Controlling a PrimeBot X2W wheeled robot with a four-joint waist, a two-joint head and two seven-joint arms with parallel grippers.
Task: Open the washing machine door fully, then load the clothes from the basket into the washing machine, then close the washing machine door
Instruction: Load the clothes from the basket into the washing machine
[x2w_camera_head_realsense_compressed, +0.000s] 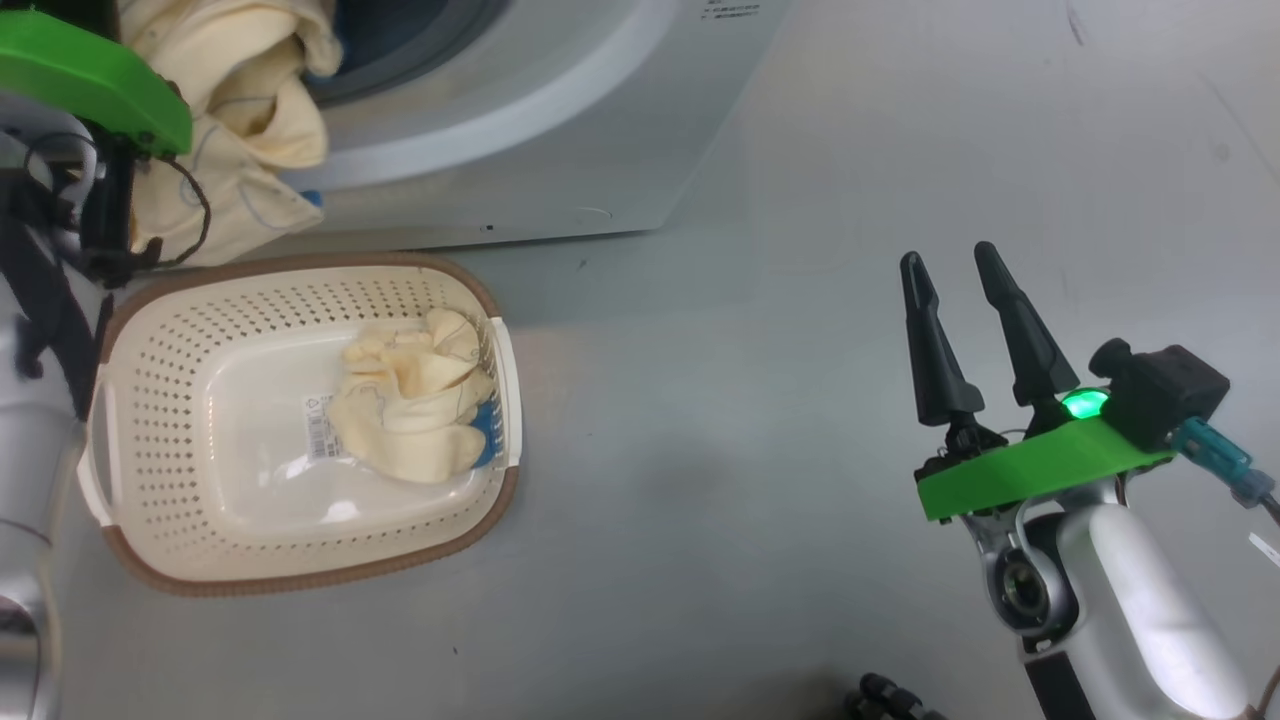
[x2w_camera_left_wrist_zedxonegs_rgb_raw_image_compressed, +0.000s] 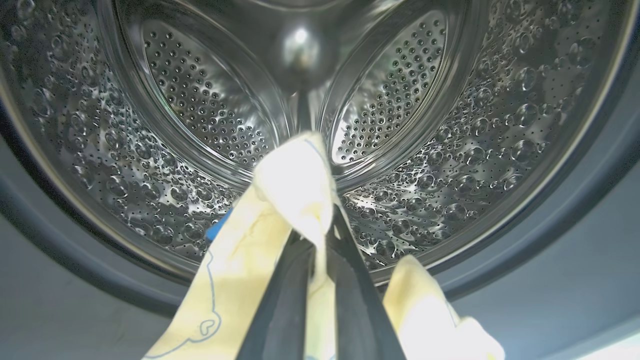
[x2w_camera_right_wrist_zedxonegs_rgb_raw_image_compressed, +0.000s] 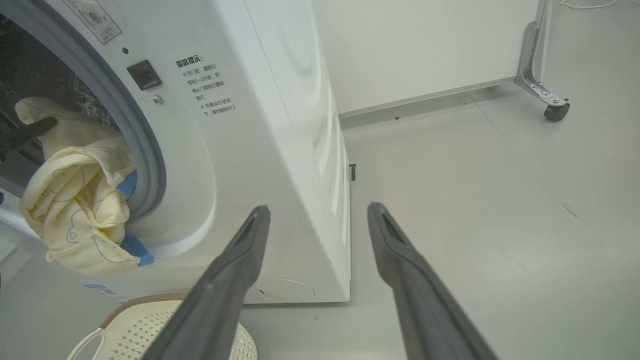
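At the drum mouth, your left gripper pinches a cream-yellow garment; your right gripper hangs spread over the floor; a second garment lies in the basket.

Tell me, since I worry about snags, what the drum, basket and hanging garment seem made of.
Drum: polished steel, probably stainless; mirror glints, punched holes. Basket: smooth cream plastic, seemingly; moulded perforated walls. Garment: soft pale-yellow cloth, perhaps cotton; it drapes and folds.
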